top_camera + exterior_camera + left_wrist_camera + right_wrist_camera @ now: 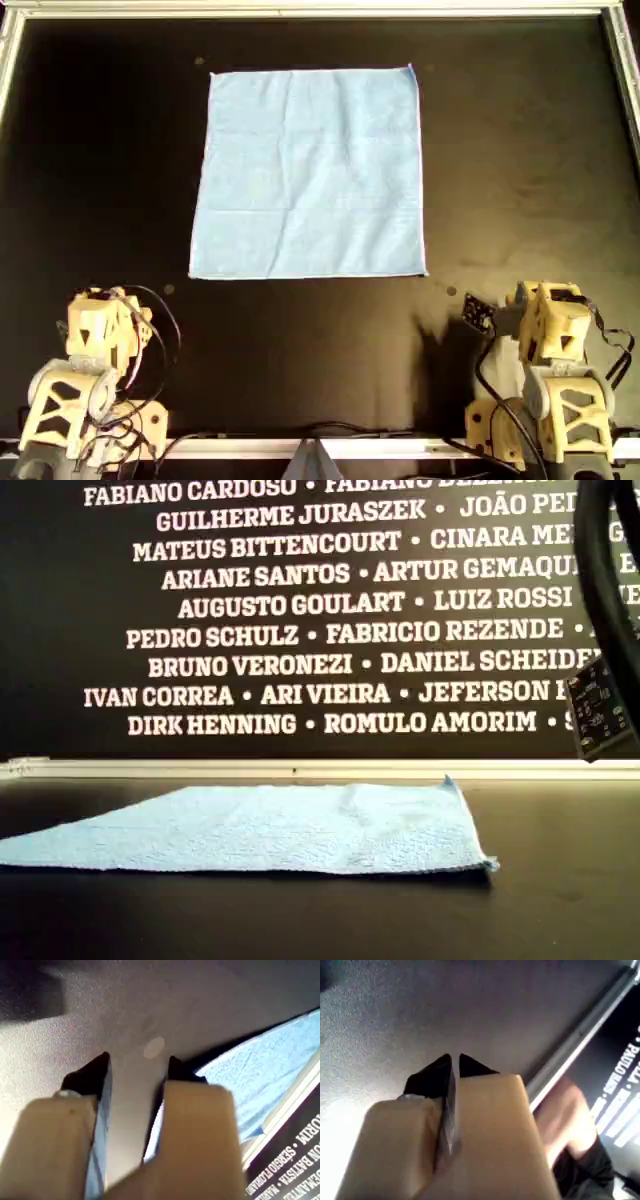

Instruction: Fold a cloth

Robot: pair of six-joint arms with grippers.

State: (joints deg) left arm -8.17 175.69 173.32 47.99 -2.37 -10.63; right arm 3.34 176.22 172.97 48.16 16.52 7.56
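The light blue cloth lies flat and spread out on the black table, toward the far middle in the overhead view. It also shows in the exterior view as a low flat sheet. My left gripper is open with nothing between its fingers, and the cloth lies well ahead and off to one side of it. My right gripper is shut on nothing, over bare table. The left arm rests at the overhead view's lower left and the right arm at its lower right, both short of the cloth.
A pale metal rail frames the table at the far edge and both sides. A black wall with white names stands behind it. A dark cable and a small circuit board hang at the exterior view's right.
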